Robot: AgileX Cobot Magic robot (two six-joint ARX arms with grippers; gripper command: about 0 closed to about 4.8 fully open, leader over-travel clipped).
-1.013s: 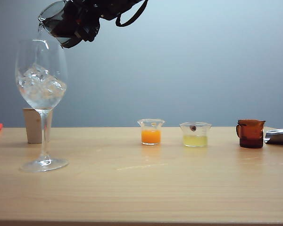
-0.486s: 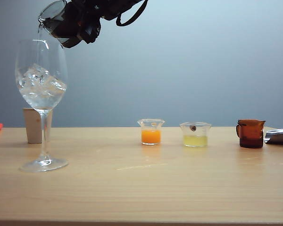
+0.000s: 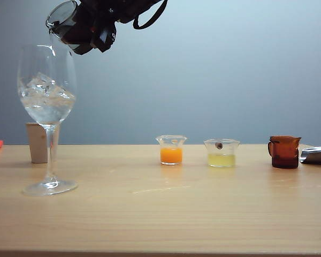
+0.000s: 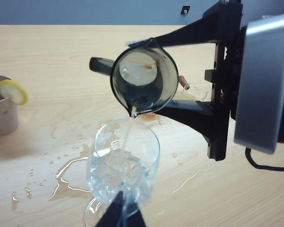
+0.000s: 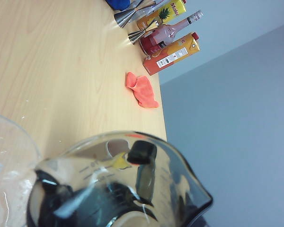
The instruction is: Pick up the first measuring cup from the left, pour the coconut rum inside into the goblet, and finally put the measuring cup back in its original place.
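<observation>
The right hand (image 3: 91,24) hung high over the worktop (image 3: 160,214) at about eleven o'clock in the outside view, its fingers closed partway around the measuring cup (image 3: 64,19), which was tipped over with its spout toward the goblet (image 3: 46,107) just below and to seven o'clock of it. In the left wrist view the measuring cup (image 4: 143,78) faced the camera mouth-on, a thin thread of coconut rum (image 4: 128,132) running from the spout down into the goblet (image 4: 123,170), whose bowl already held ice and clear liquid. The left hand (image 4: 121,215) showed only as dark fingertips low in front of the glass; it was closed. Puddles and drops (image 4: 68,175) lay on the wood around the goblet's foot, so some liquid had evidently missed. The main risk from here looked like more of the same: the spout sat close to the rim's edge, and a weak trickle could run back along the cup's lip and drip outside. The wet wood could also let the glass slide if bumped, and swinging the cup away before it was levelled could trail drops toward the orange cup (image 3: 171,150) and yellow cup (image 3: 221,153).
</observation>
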